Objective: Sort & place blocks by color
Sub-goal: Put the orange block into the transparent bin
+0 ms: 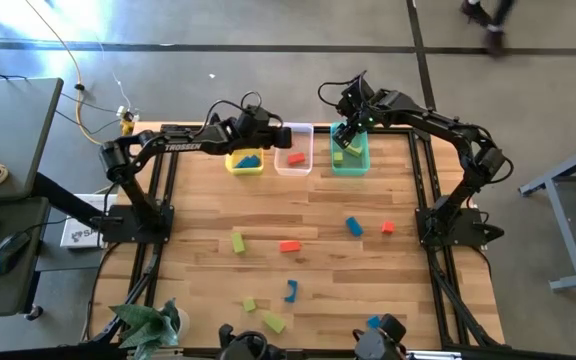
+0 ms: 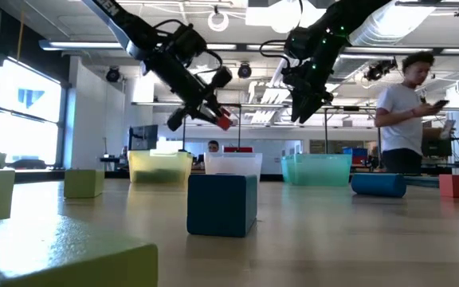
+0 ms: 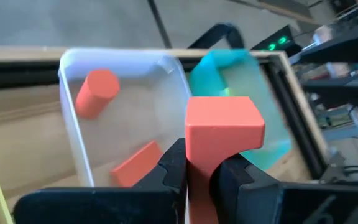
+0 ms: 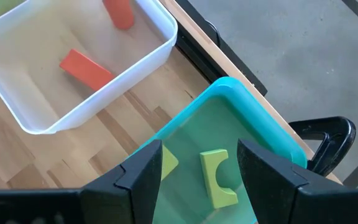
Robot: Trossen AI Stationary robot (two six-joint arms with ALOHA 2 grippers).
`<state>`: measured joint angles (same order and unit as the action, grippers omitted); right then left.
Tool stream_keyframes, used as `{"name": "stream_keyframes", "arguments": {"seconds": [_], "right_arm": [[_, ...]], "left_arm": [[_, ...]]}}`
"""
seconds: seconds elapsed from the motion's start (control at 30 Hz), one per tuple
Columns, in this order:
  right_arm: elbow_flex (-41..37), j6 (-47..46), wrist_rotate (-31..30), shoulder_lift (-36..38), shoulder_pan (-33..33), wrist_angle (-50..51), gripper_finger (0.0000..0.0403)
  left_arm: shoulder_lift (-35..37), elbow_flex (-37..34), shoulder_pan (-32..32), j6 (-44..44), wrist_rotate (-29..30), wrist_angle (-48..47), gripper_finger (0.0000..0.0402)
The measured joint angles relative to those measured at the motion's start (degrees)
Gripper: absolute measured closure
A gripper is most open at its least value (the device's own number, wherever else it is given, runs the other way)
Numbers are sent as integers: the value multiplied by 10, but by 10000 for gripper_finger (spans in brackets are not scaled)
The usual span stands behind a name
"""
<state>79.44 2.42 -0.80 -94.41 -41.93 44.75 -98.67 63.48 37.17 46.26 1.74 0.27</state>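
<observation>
Left gripper is clamped on a red-orange arch, held in the air above the clear bin — the landmark here, middle of three bins at the table's far edge.

The clear bin already holds two red-orange pieces, a cylinder and a flat bar. The yellow bin beside it holds a blue block; the teal bin on its other side holds a yellow-green arch and another green piece.

Right gripper hangs over the teal bin, fingers spread, nothing between them.

Roughly a third done, as a judgement — about nine blocks still lie scattered on the table, well nearer the front than the clear bin.

The arch looks matte, with one side curved inward.
</observation>
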Motion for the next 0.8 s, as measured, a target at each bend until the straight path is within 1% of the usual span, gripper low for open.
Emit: {"name": "stream_keyframes", "arguments": {"seconds": [0.33, 0.5, 0.67, 0.8], "right_arm": [[0, -11, 0, 0, 0, 0, 206], [0, -12, 0, 0, 0, 2, 206], [0, -26, 7, 0, 2, 27, 206], [0, -50, 13, 0, 13, 63, 206]], "left_arm": [[-60, 1, -5, 0, 0, 0, 371], [-76, 1, -4, -7, 0, 1, 369], [-77, 1, -4, -2, 2, 4, 350], [-77, 1, 3, -22, -7, 16, 328]]}}
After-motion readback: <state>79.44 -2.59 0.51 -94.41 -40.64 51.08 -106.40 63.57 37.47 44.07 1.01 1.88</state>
